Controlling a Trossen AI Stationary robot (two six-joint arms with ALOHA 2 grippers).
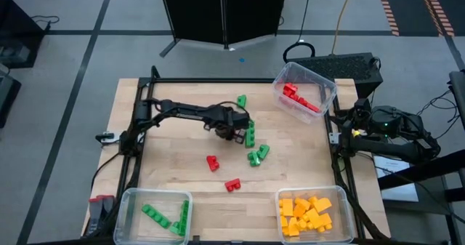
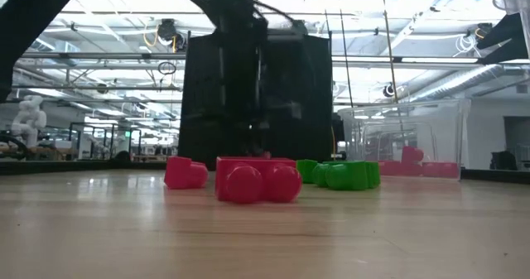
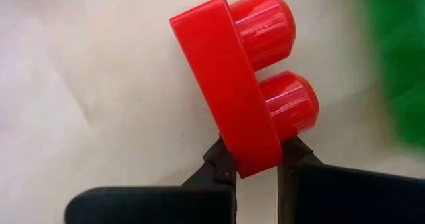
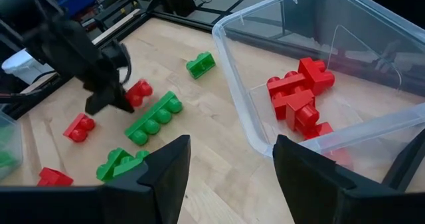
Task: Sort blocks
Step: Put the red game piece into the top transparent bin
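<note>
The left pincer is out over the middle of the wooden bench, its fingers closed on the lower end of a red two-stud brick held clear of the surface. Just right of it lies a long green brick, with a cluster of green bricks nearer and one small green brick farther back. Two more red bricks lie loose on the near middle of the bench.

The far-right clear bin holds red bricks. The near-left bin holds green bricks, and the near-right bin holds yellow-orange bricks.

The right pincer waits at the right edge of the bench beside the far-right bin, its fingers half open with nothing between them.
</note>
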